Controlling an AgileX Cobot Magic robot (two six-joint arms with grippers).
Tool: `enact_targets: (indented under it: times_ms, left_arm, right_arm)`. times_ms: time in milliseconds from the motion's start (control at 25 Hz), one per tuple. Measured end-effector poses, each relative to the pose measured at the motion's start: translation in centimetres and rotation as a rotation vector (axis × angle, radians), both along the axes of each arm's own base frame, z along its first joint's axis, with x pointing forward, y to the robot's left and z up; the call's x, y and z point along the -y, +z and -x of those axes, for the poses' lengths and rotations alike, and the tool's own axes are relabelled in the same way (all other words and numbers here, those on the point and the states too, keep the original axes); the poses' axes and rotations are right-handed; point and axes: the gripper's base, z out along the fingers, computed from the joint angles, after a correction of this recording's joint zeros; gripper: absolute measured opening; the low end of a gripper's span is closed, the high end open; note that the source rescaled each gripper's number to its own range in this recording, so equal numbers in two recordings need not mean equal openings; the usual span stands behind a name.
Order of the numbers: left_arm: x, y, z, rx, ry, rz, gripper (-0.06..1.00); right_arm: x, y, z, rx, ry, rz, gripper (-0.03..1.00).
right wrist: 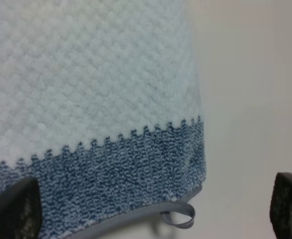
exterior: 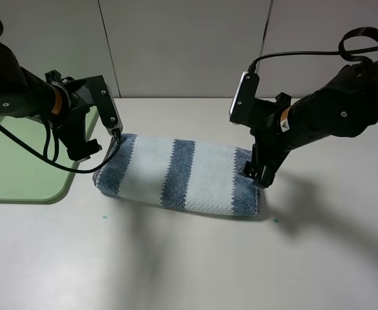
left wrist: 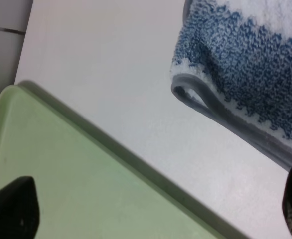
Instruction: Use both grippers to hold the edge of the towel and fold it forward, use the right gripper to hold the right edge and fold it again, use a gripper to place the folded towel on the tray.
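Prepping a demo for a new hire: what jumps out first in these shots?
The blue-and-white striped towel, folded into a long band, lies in the middle of the table between the two arms. The left gripper and the right gripper each hang open at one end of it, holding nothing. A light-green tray sits at the left edge of the exterior view, beside the left arm.

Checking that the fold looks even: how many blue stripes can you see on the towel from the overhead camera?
3 on the towel: a left-end stripe, a middle stripe and a right-end stripe. The folded-under layer may hide more.
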Motion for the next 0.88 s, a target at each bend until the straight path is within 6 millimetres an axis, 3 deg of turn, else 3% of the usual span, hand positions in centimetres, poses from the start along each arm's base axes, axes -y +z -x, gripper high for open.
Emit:
enact_targets:
  times_ms: [880]
  left_arm:
    - [-0.01, 0.0, 0.01, -0.003, 0.024, 0.019, 1.0]
  right_arm:
    - [0.12, -0.1, 0.12, -0.032, -0.061, -0.021, 1.0]
